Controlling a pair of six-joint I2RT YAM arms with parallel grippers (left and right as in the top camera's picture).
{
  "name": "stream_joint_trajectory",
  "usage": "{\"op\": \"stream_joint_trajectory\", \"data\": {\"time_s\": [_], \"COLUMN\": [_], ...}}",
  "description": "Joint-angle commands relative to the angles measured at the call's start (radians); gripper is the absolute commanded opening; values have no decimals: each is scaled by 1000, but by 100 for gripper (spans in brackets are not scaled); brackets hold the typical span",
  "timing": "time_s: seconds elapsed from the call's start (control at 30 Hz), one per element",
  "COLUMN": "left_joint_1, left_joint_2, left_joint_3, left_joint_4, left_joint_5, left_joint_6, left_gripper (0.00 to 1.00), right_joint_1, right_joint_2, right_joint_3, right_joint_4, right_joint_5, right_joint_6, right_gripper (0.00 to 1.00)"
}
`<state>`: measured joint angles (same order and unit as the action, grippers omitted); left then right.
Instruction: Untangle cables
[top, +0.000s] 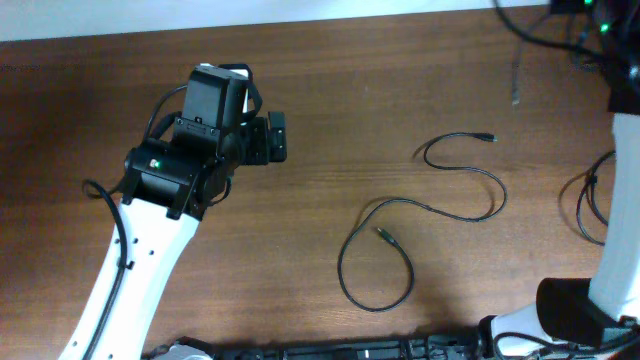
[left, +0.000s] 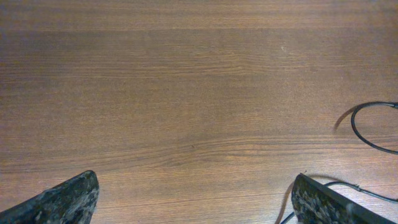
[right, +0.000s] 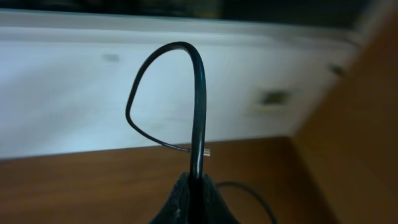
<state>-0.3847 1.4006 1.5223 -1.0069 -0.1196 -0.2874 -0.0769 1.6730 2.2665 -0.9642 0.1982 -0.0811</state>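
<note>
R gripper (right: 194, 190) clenched on thin black looped cable (right: 198, 93), arching just above its tips. L gripper (left: 194, 190) released over brown wooden tabletop (left: 186, 93). Second thin black cable (top: 440, 210) lies well off to its right. Step, prob.: separating cables. Next: R must let go & reach for another cable.

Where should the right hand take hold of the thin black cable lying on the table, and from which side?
Probably just behind the plug inside the lower loop of the cable. Come from straight above with the open right hand, straddling the strand: it lies flat on the table, with bare wood on both sides.
</note>
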Motion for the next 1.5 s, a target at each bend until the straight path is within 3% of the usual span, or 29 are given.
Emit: {"op": "stream_joint_trajectory", "data": {"time_s": [0.0,0.3,0.53,0.6,0.63,0.77,1.0,1.07,1.23,1.33,1.47], "left_joint_1": [2,2,2,2,2,2,2,2,2,2,2], "left_joint_2": [-17,-17,-17,-17,-17,-17,-17,-17,-17,-17,-17], "left_joint_3": [7,7,7,7,7,7,7,7,7,7,7], "left_joint_4": [1,1,1,1,1,1,1,1,1,1,1], "left_joint_5": [0,0,0,0,0,0,0,0,0,0,0], "left_joint_6": [12,12,12,12,12,12,12,12,12,12,12], "left_gripper": [99,99,99,99,99,99,99,99,99,99,99], "right_joint_1": [-108,-364,-460,-461,-461,-461,-452,-420,-261,-145,-45], "right_joint_2": [55,308,542,573,575,557,414,379,378,380,379], "right_joint_3": [16,16,16,15,15,16,17,17,16,14,-101], "right_joint_4": [3,-47,-122,-166,-182,-223,-307,-361,-627,-735,-735], "right_joint_5": [121,113,36,28,15,-144,-603,-614,-600,-445,-369], "right_joint_6": [148,479,491,490,490,436,365,315,-114,-145,-177], "right_gripper": [4,4,4,54,73,100,99,99,99,99,99]}}
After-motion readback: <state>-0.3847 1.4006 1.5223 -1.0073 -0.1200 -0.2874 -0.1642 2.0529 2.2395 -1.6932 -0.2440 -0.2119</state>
